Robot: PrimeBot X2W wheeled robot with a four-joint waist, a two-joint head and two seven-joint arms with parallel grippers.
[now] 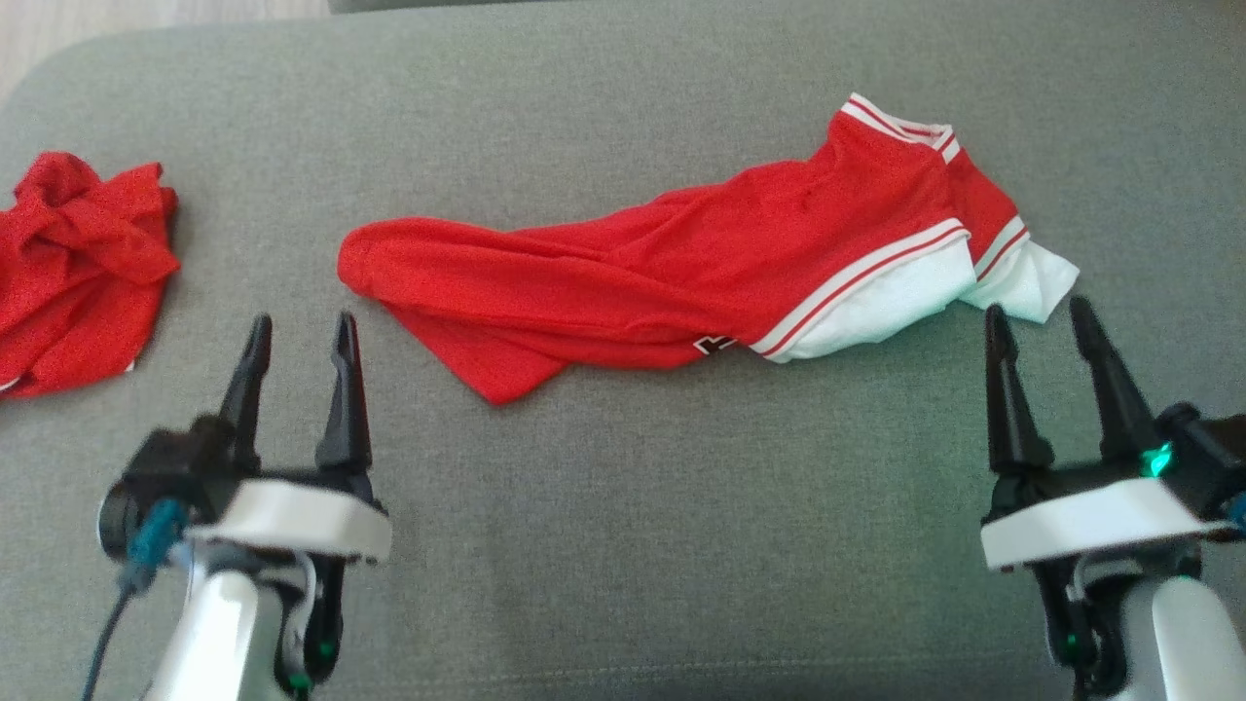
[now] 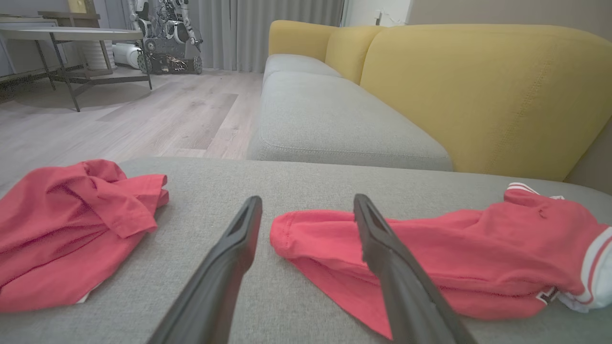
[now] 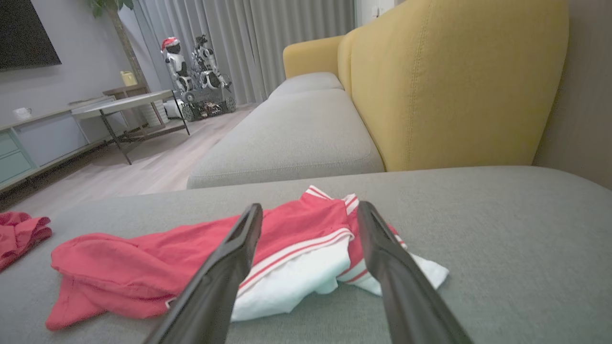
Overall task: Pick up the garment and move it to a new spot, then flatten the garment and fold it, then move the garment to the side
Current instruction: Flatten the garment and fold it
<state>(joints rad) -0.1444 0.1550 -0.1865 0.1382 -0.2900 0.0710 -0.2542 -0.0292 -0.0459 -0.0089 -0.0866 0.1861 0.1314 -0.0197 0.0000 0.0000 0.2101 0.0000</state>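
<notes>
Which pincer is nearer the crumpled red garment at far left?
Left. The left pincer sits beside the crumpled garment; right pincer is far off, by the striped garment.

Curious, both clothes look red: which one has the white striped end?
The long garment stretched across the middle; its right end is white with stripes. The crumpled heap at the left is almost all red.

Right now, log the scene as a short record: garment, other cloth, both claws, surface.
garment: red with a white, striped end; bunched lengthwise, not flattened, not folded
other cloth: crumpled red heap at the left, apart from the garment
left claw: open, empty, near the garment's red end
right claw: open, empty, near its white end
surface: grey cushion
</notes>
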